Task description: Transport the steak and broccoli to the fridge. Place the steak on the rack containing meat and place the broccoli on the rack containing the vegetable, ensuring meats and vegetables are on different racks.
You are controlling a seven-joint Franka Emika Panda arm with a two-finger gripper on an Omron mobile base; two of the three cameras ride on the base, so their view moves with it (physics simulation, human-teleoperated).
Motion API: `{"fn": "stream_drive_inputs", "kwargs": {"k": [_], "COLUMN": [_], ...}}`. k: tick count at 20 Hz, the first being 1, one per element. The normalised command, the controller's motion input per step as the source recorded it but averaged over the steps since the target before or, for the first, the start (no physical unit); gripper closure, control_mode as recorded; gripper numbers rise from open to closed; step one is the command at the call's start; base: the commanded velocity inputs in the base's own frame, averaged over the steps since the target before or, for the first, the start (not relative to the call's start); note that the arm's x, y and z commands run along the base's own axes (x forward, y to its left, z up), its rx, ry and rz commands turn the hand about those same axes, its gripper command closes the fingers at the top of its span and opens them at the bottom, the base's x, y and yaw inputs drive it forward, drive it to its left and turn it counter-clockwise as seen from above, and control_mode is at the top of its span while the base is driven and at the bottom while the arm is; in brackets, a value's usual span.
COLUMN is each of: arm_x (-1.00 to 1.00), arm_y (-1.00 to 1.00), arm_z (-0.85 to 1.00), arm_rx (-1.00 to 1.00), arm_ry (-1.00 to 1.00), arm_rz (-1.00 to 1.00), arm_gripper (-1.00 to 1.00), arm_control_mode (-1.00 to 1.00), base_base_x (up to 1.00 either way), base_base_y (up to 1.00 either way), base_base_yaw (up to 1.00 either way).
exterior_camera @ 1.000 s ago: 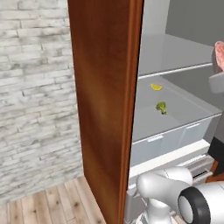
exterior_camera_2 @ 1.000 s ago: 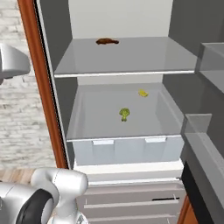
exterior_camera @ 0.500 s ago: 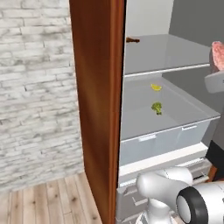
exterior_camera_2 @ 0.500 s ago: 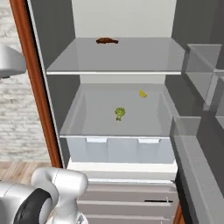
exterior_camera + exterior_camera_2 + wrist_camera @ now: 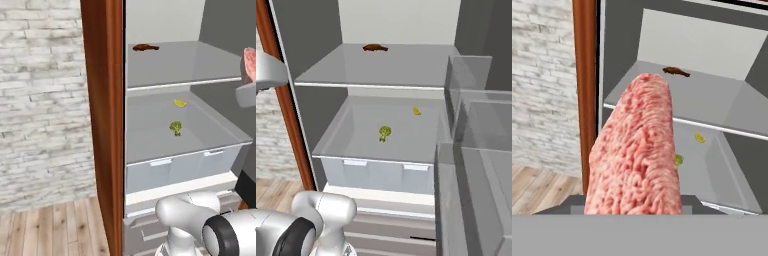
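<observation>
The pinkish-red steak (image 5: 637, 155) stands up from my gripper (image 5: 249, 85), which is shut on it in front of the open fridge (image 5: 102, 125); the slab hides the fingertips. On the upper grey shelf (image 5: 391, 70), far back, lies the dark brown meat piece (image 5: 375, 48). The lower shelf (image 5: 361, 135) holds the green broccoli (image 5: 385, 133) and, behind it, a small yellow vegetable (image 5: 416, 110). In the hand view the steak covers part of the broccoli (image 5: 679, 160). The steak (image 5: 250, 62) hangs level with the upper shelf, to its right and nearer to me.
The reddish-brown wood side panel (image 5: 102, 150) bounds the fridge on the left, with a white brick wall (image 5: 40, 100) beyond it. The open door's clear bins (image 5: 476, 150) stand close on the right. Drawers (image 5: 170, 167) sit under the lower shelf.
The whole picture has shifted as the base drove: the fridge interior now faces me more squarely and both shelves show more fully. The steak stays in the gripper.
</observation>
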Motion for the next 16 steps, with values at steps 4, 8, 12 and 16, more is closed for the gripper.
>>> {"fn": "stream_drive_inputs", "kwargs": {"k": [4, 8, 12, 16], "arm_x": [0.00, 0.00, 0.00, 0.00], "arm_y": [0.00, 0.00, 0.00, 0.00], "arm_z": [0.00, 0.00, 0.00, 0.00], "arm_rx": [0.00, 0.00, 0.00, 0.00], "arm_ry": [0.00, 0.00, 0.00, 0.00], "arm_rz": [0.00, 0.00, 0.00, 0.00], "arm_gripper": [1.00, 1.00, 1.00, 1.00], "arm_control_mode": [1.00, 1.00, 1.00, 1.00], "base_base_x": [0.92, 0.85, 0.39, 0.31], "base_base_y": [-0.41, -0.47, -0.23, -0.24], "base_base_yaw": [0.32, 0.34, 0.01, -0.25]}}
